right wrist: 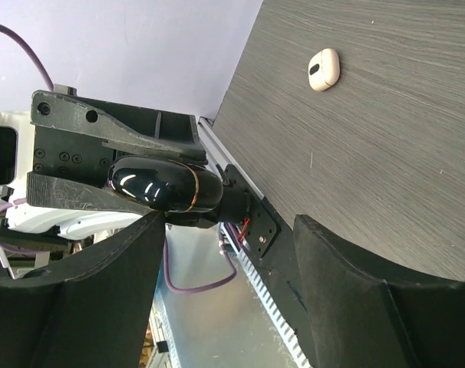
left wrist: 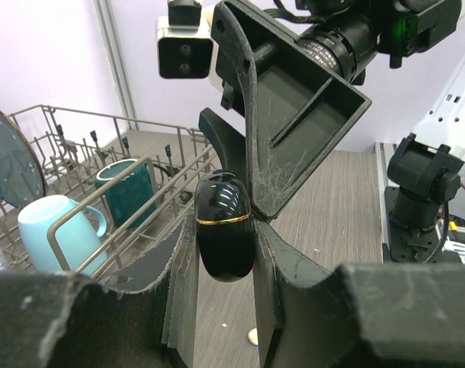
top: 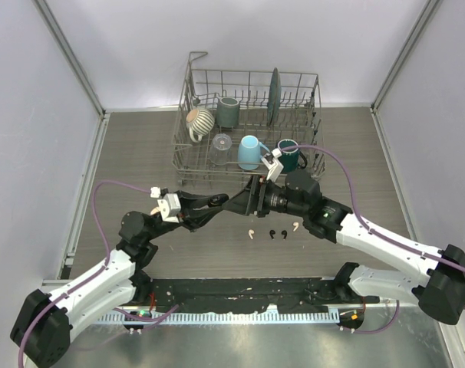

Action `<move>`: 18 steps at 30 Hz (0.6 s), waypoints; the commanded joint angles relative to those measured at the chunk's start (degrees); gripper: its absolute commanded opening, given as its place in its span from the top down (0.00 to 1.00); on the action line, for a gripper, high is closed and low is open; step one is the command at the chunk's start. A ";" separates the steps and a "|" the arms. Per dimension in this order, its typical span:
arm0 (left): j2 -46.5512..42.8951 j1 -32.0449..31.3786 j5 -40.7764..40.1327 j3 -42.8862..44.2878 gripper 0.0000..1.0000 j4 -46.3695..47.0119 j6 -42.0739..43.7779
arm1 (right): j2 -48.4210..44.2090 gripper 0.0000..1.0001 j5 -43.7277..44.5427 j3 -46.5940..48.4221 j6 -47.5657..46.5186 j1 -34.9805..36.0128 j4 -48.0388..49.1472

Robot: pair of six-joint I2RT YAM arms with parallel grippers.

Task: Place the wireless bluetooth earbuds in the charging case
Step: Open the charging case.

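The glossy black oval charging case [left wrist: 225, 222] with its thin gold seam is up off the table, pinched sideways in the left gripper [top: 219, 200], which is clamped on its lower half, and the two halves meet neatly at that seam. Facing the case comes the right gripper [right wrist: 231, 222], jaws spread wide with nothing between them. One finger sits right at the case's top end, touching or a hair off, I can't tell. Down on the dark wood-grain table [top: 140, 153], on the near side of the case and a little to its right, the tiny stemmed earbuds lie in a loose row. There's a cream-pink earbud [top: 250, 232] closest to the case, then two black earbuds [top: 272, 234] side by side, then another cream-pink earbud [top: 295, 225] farthest out. Beyond the case stands a grey wire dish rack [top: 252, 74], with a light-blue mug [top: 250, 152] and a dark teal mug [top: 291, 157] at its nearer side. Further back are a grey mug [top: 228, 112], a striped round mug [top: 199, 120] and a dark plate [top: 274, 96] standing on edge.
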 commanded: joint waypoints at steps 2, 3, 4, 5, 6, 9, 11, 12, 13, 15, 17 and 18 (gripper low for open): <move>-0.35 -0.04 -0.03 1.05 1.00 2.53 1.23 | 0.91 0.28 0.22 2.97 -1.89 1.10 0.82; -0.44 -0.04 0.32 1.05 1.00 2.53 1.14 | 0.91 0.28 0.57 2.97 -1.54 1.19 1.08; -0.44 -0.04 0.59 1.05 1.00 2.44 1.05 | 0.73 0.28 0.75 2.97 -1.45 1.10 1.26; -0.44 -0.04 0.59 1.05 1.00 2.44 1.05 | 0.73 0.28 0.84 2.97 -1.27 1.10 1.61; -0.44 -0.04 0.85 0.97 1.00 2.44 0.88 | 0.64 0.28 1.10 2.88 -1.01 1.10 2.05; -0.88 -0.04 1.20 0.70 1.00 2.35 0.79 | 0.29 0.28 2.15 2.62 -0.04 1.10 3.02; -1.05 -0.04 1.55 0.62 1.00 2.09 0.70 | -0.06 0.28 1.72 2.09 0.84 1.02 4.77; -1.23 -0.04 1.64 0.61 1.00 1.91 0.70 | -0.06 0.28 1.54 1.92 1.62 0.93 5.39; -1.40 -0.04 1.90 0.61 1.00 1.47 0.70 | -0.15 0.28 1.11 1.65 2.76 0.75 6.87; -1.58 -0.04 2.08 0.61 1.00 1.12 0.79 | -0.32 0.28 0.14 0.42 4.35 0.40 9.16; -1.84 -0.04 2.43 0.53 1.00 0.77 0.70 | -0.50 0.28 -1.00 -0.54 6.90 -0.21 12.67; -1.93 -0.04 2.43 0.44 1.00 0.59 0.70 | -0.41 0.28 -1.18 -1.24 7.43 -0.48 13.47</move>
